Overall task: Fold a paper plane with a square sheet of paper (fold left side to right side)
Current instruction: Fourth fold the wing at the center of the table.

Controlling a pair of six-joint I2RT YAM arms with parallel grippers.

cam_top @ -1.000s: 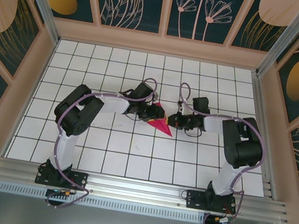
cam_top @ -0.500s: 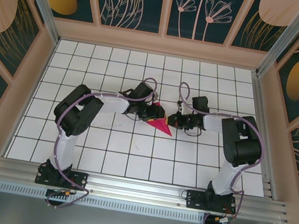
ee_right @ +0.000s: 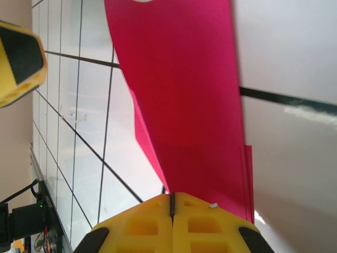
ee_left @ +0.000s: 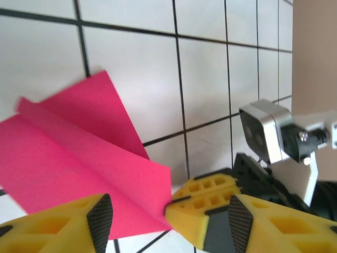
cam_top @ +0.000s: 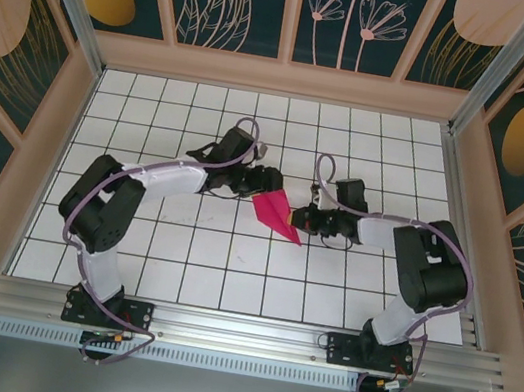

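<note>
Pinching paper plane [cam_top: 277, 216], right tool [cam_top: 302, 220], left tool [cam_top: 266, 180] beside

Matt paper plane [cam_top: 277, 215], glossy table [cam_top: 180, 255]

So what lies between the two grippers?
The plane, as the top view shows: the open left gripper sits at its wide end, and the right gripper is shut on its right edge.
</note>
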